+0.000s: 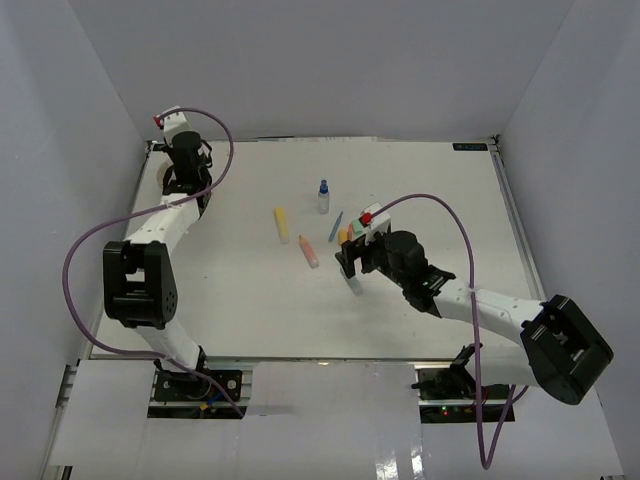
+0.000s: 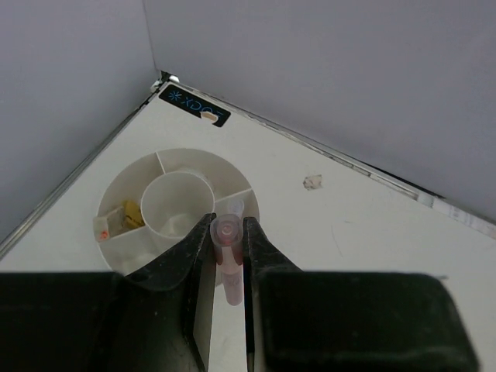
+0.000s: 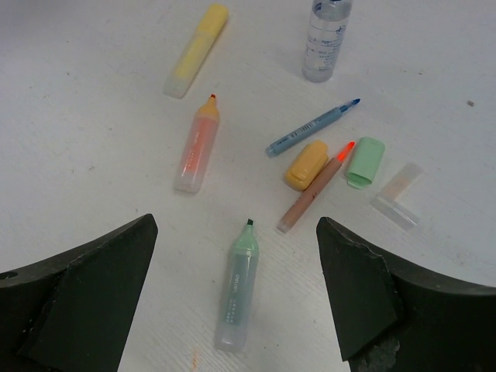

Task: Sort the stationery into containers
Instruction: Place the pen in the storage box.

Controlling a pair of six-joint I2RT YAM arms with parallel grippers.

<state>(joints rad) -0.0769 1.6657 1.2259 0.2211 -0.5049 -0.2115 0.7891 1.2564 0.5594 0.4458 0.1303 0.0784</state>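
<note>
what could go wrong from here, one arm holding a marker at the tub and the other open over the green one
1. The left gripper holds a pink marker right at the near rim of the tub. Released here, it might hit the rim or a divider and land outside.
2. The open right gripper hangs over an uncapped green marker. A thin orange pen lies near one finger and could get nudged, and the bare tip may mark the table.

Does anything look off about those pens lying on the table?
Yes. The pale green highlighter and the translucent orange highlighter lie with bare tips, uncapped. A small green piece and a small yellow piece nearby may be loose caps, though I cannot be sure.
</note>
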